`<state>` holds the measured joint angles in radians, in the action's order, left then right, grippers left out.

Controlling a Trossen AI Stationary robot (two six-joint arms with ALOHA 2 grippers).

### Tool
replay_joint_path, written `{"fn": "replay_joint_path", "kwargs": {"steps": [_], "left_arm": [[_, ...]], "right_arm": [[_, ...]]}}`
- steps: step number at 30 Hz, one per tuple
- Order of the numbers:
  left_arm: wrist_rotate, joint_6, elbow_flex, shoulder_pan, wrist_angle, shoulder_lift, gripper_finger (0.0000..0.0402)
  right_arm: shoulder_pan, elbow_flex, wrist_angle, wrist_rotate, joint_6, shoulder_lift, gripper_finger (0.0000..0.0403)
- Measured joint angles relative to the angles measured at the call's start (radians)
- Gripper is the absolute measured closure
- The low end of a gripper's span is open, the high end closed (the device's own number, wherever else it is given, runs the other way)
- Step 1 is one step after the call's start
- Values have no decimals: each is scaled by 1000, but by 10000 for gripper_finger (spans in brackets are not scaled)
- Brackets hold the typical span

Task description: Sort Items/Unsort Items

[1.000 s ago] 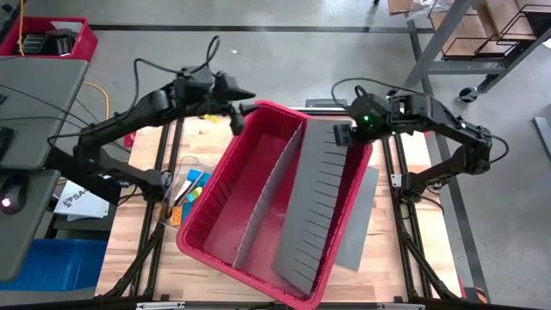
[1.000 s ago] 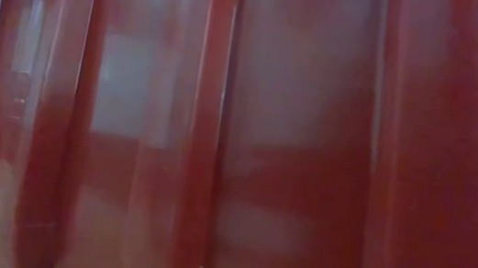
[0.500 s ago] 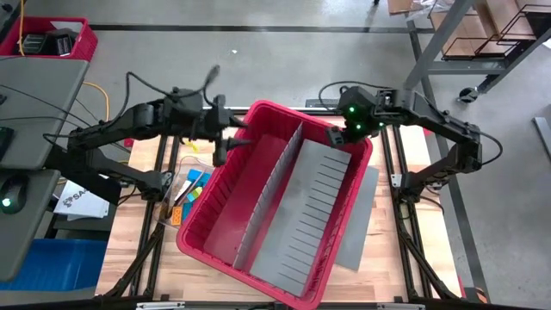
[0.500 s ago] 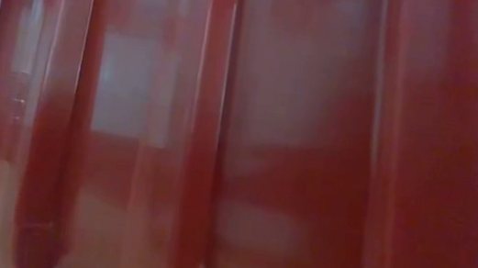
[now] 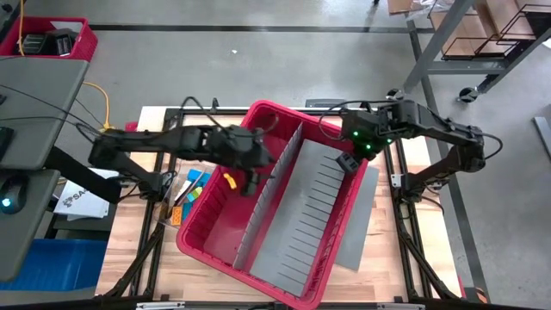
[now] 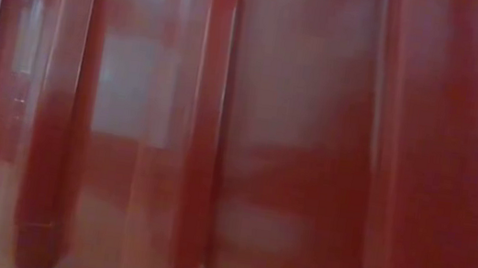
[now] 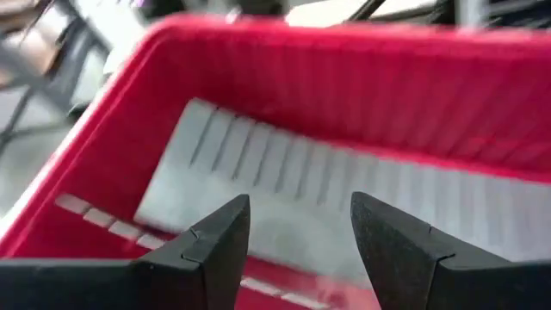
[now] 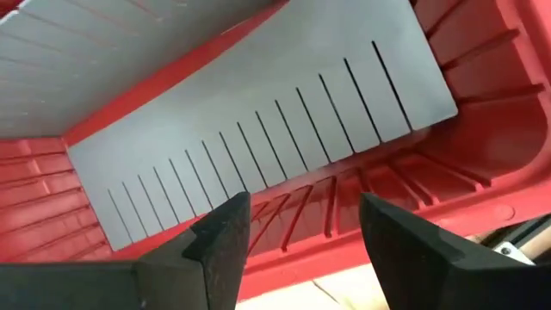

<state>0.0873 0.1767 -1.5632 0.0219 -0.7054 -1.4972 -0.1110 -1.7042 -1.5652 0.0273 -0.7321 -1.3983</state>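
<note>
Left pincer [image 5: 250, 176] open and empty over red bin [image 5: 225, 250], items [image 5: 191, 191] scattered beside it, axis unclear

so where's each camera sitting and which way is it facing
high: above the table, looking straight down on the red bin; both arms show, left gripper inside it, right gripper at its rim.
low: table height, filled by the bin's wall; no arm.
left wrist: own open fingers, bin interior.
right wrist: own open fingers, the grey divider, shared with high.
</note>
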Motion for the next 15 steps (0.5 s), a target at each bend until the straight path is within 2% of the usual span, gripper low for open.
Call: {"fn": "replay_joint_path", "kwargs": {"steps": [3, 6, 8, 11, 15], "left_arm": [[108, -78, -54, 4, -36, -24, 202], [114, -112, -88, 5, -46, -1, 202], [109, -140, -102, 12, -48, 34, 202], [117, -186, -102, 25, -53, 118, 202], [225, -261, -104, 41, -87, 219, 202]], "right_arm": [[4, 0, 0, -4, 28, -4, 194], [-3, 0, 17, -39, 89, -22, 194], [-14, 0, 62, -33, 157, -49, 194], [-16, 0, 128, 40, 306, -113, 194], [-14, 0, 137, 55, 471, -238, 194]]}}
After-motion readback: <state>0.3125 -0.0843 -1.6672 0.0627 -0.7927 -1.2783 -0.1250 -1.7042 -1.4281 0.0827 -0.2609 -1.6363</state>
